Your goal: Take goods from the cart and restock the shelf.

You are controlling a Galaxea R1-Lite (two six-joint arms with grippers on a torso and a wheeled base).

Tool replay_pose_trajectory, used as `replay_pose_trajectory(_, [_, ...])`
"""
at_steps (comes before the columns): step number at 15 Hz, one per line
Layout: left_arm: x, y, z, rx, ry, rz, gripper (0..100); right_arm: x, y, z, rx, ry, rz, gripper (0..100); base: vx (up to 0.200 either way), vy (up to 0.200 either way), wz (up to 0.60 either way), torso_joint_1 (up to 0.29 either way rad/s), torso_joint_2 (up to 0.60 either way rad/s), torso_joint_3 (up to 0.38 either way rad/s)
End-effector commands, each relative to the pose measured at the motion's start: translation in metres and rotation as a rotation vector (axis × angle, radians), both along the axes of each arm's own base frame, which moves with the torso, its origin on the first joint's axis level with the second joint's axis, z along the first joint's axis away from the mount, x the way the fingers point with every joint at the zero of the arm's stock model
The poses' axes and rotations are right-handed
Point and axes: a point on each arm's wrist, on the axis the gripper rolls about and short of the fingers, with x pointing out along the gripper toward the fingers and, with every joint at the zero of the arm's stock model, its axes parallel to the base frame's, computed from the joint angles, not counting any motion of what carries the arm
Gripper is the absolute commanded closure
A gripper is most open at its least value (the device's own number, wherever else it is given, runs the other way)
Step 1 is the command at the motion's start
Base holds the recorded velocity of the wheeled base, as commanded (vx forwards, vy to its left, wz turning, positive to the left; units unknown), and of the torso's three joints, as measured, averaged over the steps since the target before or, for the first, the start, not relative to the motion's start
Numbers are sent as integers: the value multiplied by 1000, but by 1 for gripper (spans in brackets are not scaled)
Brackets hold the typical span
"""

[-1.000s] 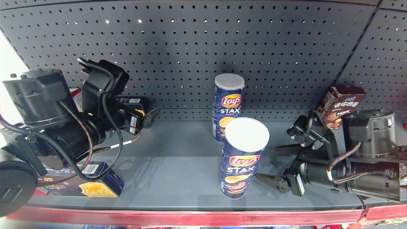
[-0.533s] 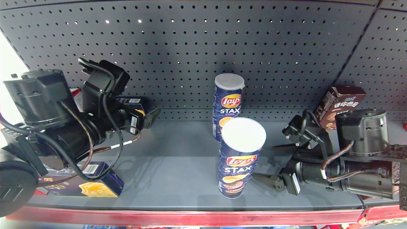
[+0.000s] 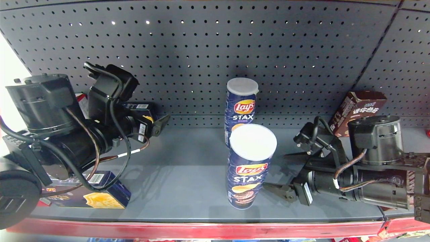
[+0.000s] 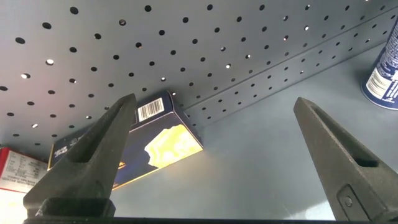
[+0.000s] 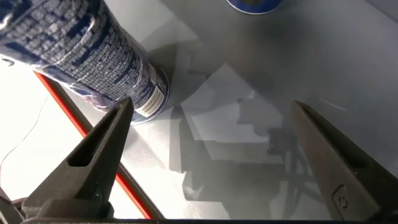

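Note:
Two tall blue chip cans with white lids stand on the grey shelf (image 3: 181, 168). The front can (image 3: 250, 168) is near the shelf's front edge, and the back can (image 3: 241, 106) stands right behind it. My right gripper (image 3: 280, 171) is open just right of the front can, its near fingertip close to the can's base. In the right wrist view the front can (image 5: 93, 56) rises beside one finger (image 5: 99, 155). My left gripper (image 3: 161, 121) is open at the back left with nothing in it. The left wrist view has the back can (image 4: 384, 71) off to one side.
A blue cracker box (image 3: 100, 196) lies at the front left under my left arm. Another blue box (image 4: 137, 140) leans on the pegboard ahead of the left gripper. A brown box (image 3: 357, 107) leans at the back right. The shelf's red lip (image 3: 201, 230) runs along the front.
My right arm has slid left along the shelf, and the front can has shifted left with it. The left arm has barely moved.

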Motion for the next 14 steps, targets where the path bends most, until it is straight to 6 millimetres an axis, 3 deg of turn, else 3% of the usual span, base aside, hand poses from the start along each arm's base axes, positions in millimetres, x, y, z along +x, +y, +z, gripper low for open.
replay_pose_trajectory(1, [0,0,0,1,1,0,0,0,0,-1,-3,4,-2,0,0,0,0,0,0,0])
replay_pose_trajectory(4, [0,1,0,0,0,2,0,-2,-10,9,27,-40,-30,0,0,0,0,0,0,0])
replay_pose_trajectory(7, [-1,1,0,1,1,2,0,-13,-55,48,108,-185,-181,0,0,0,0,0,0,0])
replay_pose_trajectory(8, [-1,1,0,1,1,2,0,-13,-56,49,111,-188,-185,0,0,0,0,0,0,0])
replay_pose_trajectory(9, [-1,0,-1,1,2,0,0,-33,-87,71,153,-287,-288,0,0,0,0,0,0,0])
replay_pose_trajectory(11, [-3,1,-8,12,26,0,0,-64,-120,93,211,-404,-421,0,0,0,0,0,0,0])
replay_pose_trajectory(14, [-5,1,-12,18,39,-1,0,-126,-144,93,268,-537,-550,0,0,0,0,0,0,0])
